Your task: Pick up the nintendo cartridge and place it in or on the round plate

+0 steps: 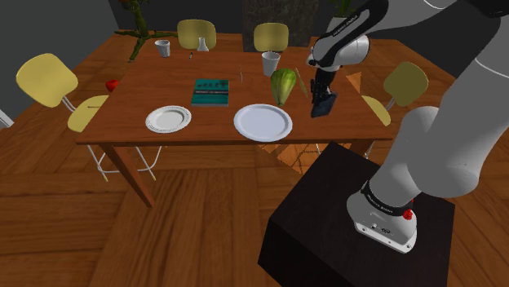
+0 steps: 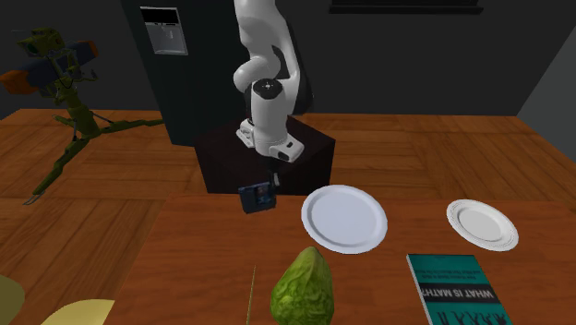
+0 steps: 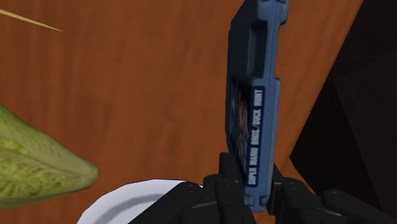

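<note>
Black fingers (image 3: 230,184), closed on the upper edge of the flat blue-grey Nintendo cartridge (image 3: 254,95), held it upright, apparently clear of the brown wooden surface (image 3: 146,95). The pick-up was judged complete. The carry to the nearby large white round plate (image 1: 263,121), lying bare, and the release there were left to do.
</note>
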`<action>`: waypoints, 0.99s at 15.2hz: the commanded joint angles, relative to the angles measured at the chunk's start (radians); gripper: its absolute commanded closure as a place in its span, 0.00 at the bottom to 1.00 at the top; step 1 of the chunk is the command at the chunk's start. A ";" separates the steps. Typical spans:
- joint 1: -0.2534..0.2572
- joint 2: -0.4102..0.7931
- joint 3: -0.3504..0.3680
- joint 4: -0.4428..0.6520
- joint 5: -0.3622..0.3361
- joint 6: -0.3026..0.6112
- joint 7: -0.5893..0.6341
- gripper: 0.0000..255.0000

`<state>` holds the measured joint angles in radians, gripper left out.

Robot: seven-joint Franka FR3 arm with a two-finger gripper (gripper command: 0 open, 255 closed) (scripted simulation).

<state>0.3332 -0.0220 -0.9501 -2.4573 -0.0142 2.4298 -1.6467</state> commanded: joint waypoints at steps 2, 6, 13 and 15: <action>-0.005 -0.054 0.006 0.010 -0.065 -0.044 0.049 1.00; -0.020 -0.117 0.024 0.030 -0.128 -0.106 0.097 1.00; 0.064 -0.060 0.102 0.093 -0.055 -0.135 0.203 1.00; 0.091 -0.031 0.124 0.123 -0.023 -0.145 0.230 1.00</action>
<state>0.4139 -0.0613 -0.8352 -2.3472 -0.0478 2.2927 -1.4315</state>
